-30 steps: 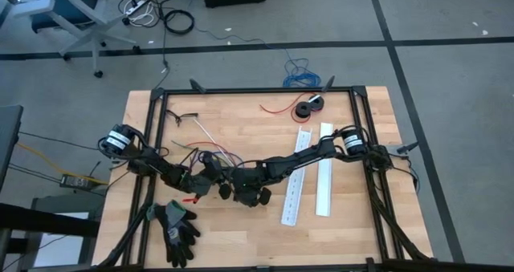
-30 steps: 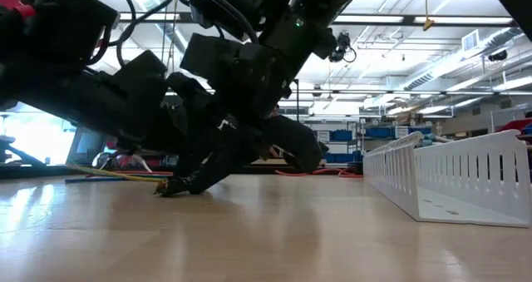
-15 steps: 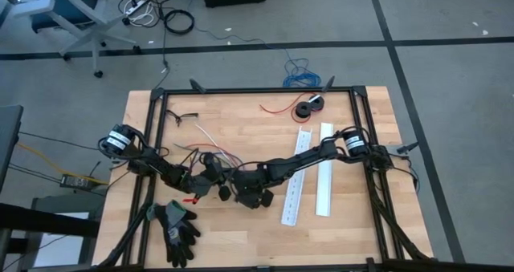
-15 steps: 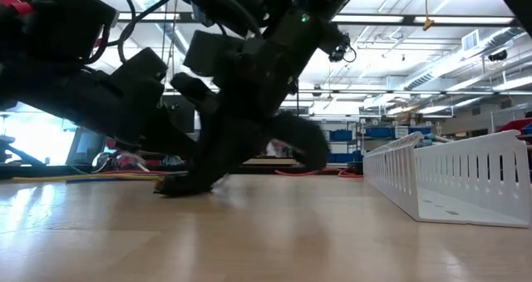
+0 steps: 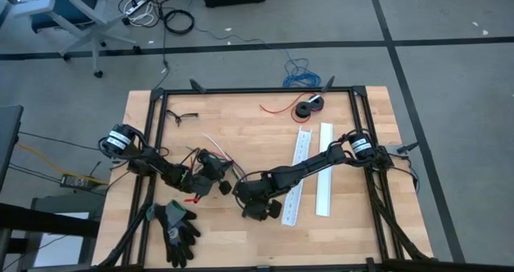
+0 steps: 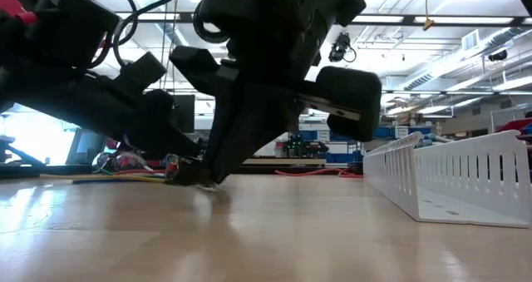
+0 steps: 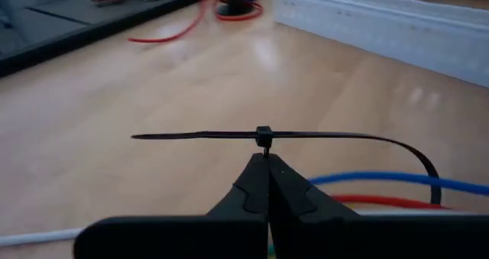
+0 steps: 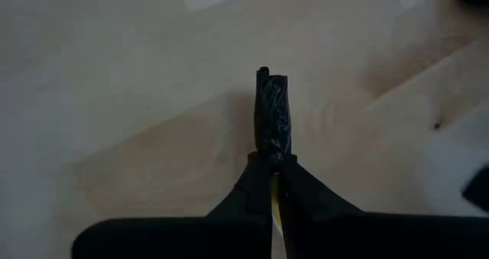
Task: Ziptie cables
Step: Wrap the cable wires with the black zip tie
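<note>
Left hand (image 7: 267,184) clenched on the ziptie (image 7: 263,135); right hand (image 8: 273,184) clenched on the cables' (image 7: 382,180) dark end (image 8: 273,121), near the counter's (image 5: 241,240) left-front middle. Cables light, floppy; grip near the joined end.

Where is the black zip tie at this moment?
In the left wrist view, the zip tie is pinched at its head by the shut left gripper, above blue and red wires.

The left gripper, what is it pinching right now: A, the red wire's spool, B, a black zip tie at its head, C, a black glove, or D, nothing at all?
B: in the left wrist view the left gripper is shut on the black zip tie at its head, the strap running out to both sides.
</note>
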`<move>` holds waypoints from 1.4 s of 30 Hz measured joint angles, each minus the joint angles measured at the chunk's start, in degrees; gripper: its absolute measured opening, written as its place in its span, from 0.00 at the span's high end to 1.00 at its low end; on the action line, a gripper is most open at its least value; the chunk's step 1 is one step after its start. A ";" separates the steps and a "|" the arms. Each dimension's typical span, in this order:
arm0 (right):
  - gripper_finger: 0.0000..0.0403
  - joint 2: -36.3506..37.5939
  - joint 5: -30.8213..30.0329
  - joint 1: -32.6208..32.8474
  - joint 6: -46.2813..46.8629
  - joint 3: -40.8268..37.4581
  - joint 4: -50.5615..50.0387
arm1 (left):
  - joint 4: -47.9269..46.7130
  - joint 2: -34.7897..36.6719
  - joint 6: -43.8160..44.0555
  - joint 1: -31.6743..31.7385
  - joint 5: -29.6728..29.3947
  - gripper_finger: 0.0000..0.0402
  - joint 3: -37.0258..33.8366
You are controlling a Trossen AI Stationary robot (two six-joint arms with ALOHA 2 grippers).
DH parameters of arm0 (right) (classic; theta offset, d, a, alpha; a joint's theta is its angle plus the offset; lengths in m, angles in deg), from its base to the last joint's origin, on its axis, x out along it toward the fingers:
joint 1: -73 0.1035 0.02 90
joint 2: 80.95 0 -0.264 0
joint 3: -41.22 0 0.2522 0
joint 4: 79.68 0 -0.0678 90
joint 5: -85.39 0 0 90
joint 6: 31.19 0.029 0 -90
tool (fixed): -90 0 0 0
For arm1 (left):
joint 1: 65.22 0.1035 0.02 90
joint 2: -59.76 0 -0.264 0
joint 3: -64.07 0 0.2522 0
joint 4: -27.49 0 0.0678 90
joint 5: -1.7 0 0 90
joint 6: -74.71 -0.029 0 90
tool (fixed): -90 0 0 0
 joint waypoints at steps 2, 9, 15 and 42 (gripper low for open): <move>1.00 0.00 0.05 0.40 0.76 0.00 -0.01 | -0.04 0.00 0.00 0.43 -1.69 1.00 0.00; 1.00 0.11 -0.03 1.95 1.40 0.02 -1.18 | -0.18 0.00 -0.20 1.73 -7.59 1.00 0.00; 1.00 0.18 -1.49 2.07 3.60 0.02 -1.89 | 1.42 0.00 -0.05 2.18 -7.98 1.00 0.00; 0.68 2.74 -14.76 -0.47 12.50 0.13 -11.99 | 2.75 0.00 0.94 2.03 -1.50 1.00 0.00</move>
